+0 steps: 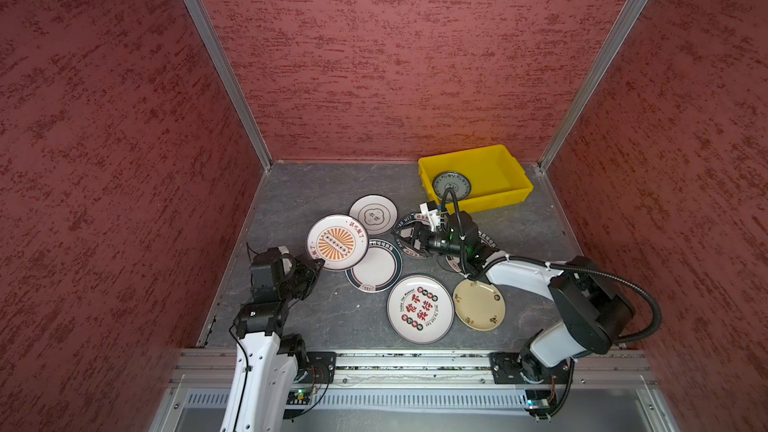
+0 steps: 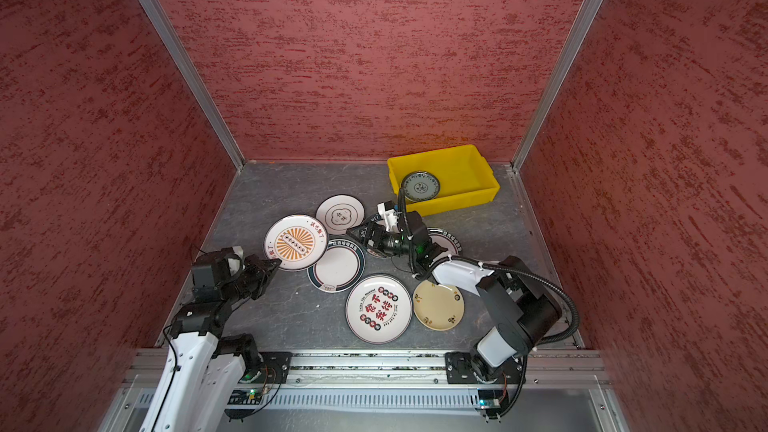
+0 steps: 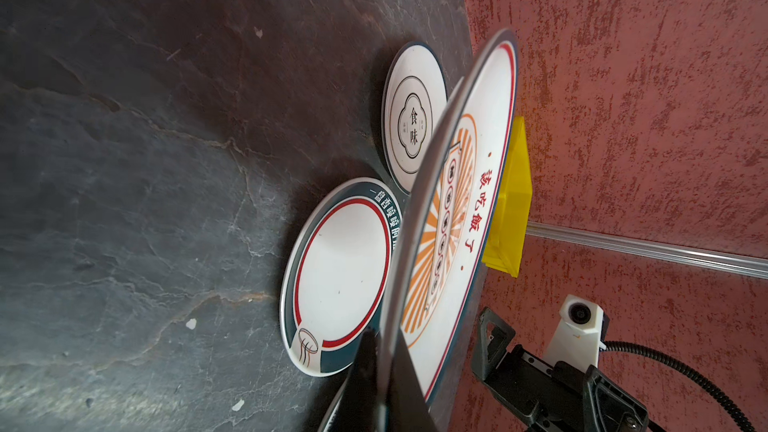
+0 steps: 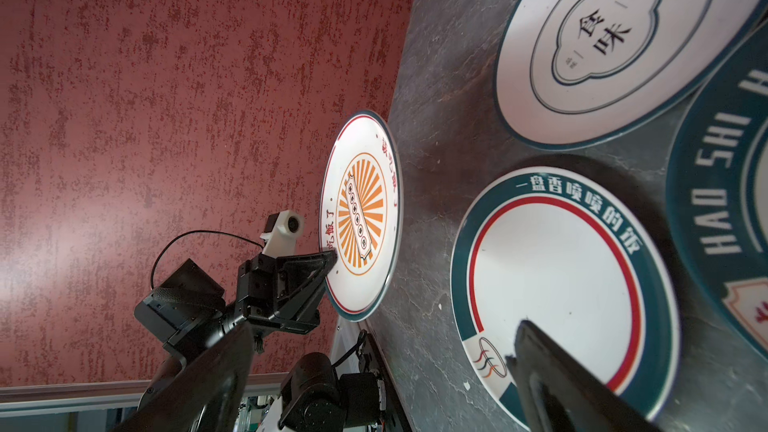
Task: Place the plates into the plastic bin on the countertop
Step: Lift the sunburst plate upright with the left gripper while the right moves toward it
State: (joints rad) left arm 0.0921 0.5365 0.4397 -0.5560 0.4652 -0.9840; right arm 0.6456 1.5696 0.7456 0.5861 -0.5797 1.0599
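Closed in on three sides by red textured walls (image 1: 374, 56). Below them, a dark grey veined desk (image 1: 316, 184). At its far right corner, against the back wall, a bright yellow plastic bin (image 1: 498, 199). Outside the bin, spread over the middle of the desk, seven plates in both top views. Nearest the rail, a large white plate with red characters (image 1: 419, 309). Farther back on the left, the orange sunburst plate (image 1: 336, 242), overlapping a green-rimmed plate with a red ring (image 1: 376, 268). To the right of those, a dark green HAO SHI plate (image 4: 706, 184) and one more dark-rimmed plate (image 2: 446, 238), both largely hidden under the right arm. Just beside the red-character plate, on its right, a smaller cream-yellow plate (image 1: 478, 305). Behind the sunburst plate, a small white plate with a dark cloud-shaped outline (image 1: 373, 214). Inside the bin, at its left end, one small dark blue-green patterned plate (image 1: 451, 186). Clamped narrow on the near rim of the sunburst plate, the left tool (image 1: 319, 264), with the plate tilted up on that side. Spread wide and holding nothing, the right tool (image 1: 402, 242), above the HAO SHI plate; not in contact with it.
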